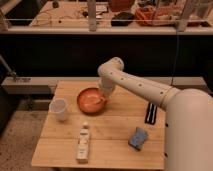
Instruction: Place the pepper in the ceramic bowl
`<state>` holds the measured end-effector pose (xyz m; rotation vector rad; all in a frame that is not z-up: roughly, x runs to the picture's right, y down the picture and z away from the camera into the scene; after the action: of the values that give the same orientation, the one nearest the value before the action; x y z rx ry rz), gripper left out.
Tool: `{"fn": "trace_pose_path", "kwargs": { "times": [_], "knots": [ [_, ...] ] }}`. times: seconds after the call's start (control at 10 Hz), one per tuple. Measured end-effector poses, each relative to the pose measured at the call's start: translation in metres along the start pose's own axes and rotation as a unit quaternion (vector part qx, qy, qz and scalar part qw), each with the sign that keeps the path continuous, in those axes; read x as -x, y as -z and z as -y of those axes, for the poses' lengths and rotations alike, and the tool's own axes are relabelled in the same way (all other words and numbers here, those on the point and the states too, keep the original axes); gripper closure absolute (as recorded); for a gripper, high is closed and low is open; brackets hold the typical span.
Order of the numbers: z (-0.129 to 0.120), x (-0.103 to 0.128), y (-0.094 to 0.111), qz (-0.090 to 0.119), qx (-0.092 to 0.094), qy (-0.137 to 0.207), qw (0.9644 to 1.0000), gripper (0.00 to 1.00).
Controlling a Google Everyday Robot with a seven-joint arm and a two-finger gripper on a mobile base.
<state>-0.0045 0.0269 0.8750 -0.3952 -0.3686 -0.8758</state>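
Observation:
The ceramic bowl is round, glossy and orange-brown, and stands near the back middle of the wooden table. My gripper reaches down from the white arm over the bowl's right rim. A small elongated orange shape, the pepper, shows inside the bowl at its right side, just under the gripper. I cannot tell whether the gripper still touches it.
A translucent white cup stands left of the bowl. A white bottle with an orange label lies near the front edge. A blue sponge lies at the front right, with a black object behind it by the table's right edge.

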Motion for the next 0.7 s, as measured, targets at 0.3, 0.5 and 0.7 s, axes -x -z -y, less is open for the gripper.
{"fn": "trace_pose_path", "kwargs": {
  "times": [0.3, 0.5, 0.7],
  "knots": [
    [0.0062, 0.0019, -0.0021, 0.003, -0.001, 0.006, 1.0000, 1.00],
    [0.0069, 0.0014, -0.0030, 0.004, -0.002, 0.007, 1.0000, 1.00],
    [0.0103, 0.0026, -0.0043, 0.006, -0.002, 0.010, 0.9999, 1.00]
  ]
}}
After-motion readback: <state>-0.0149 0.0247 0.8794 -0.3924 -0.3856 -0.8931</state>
